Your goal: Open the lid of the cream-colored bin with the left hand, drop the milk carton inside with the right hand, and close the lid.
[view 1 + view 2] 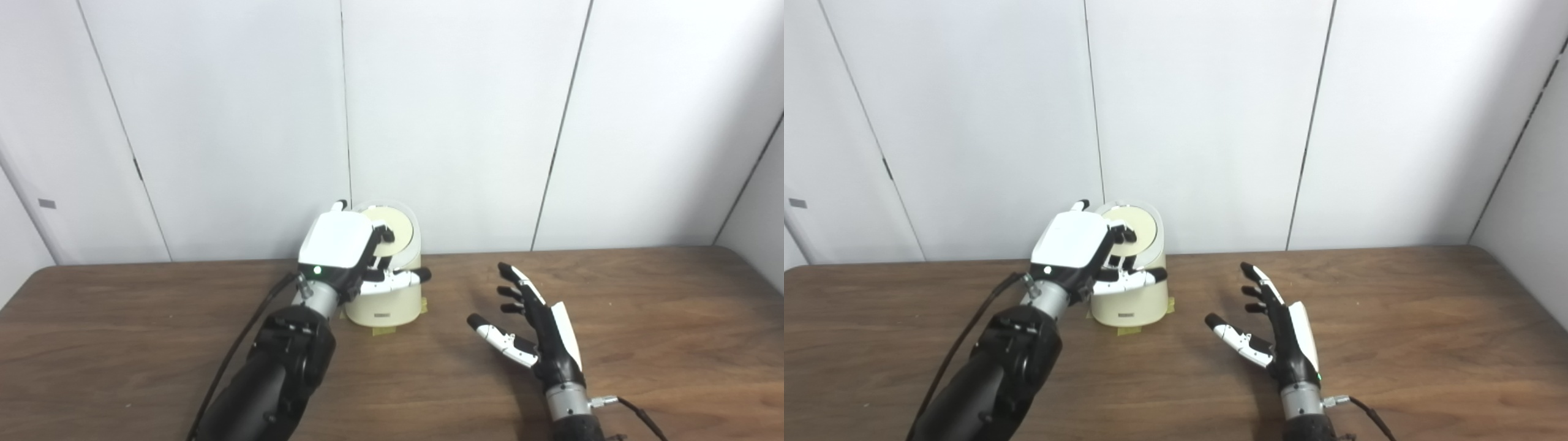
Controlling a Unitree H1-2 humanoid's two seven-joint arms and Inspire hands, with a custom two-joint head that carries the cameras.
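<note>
lid [392, 228] down, closed, left hand [343, 251] fingers on it | cream-colored bin [386, 303] at tabletop [643, 318] rear | right hand [539, 334] empty, spread | milk carton unseen, probably dropped in | remaining: take left hand off lid

Black-and-white robot hand [531, 331], black cables

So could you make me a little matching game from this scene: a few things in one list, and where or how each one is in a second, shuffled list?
Things:
1. lid
2. left hand
3. right hand
4. yellow tape

States:
A. empty, fingers spread, above the table
B. stuck on the wood at the foot of the bin
C. down, closed on the bin's top
D. at the bin's top, fingers on the lid

Pairs: 1-C, 2-D, 3-A, 4-B
</note>
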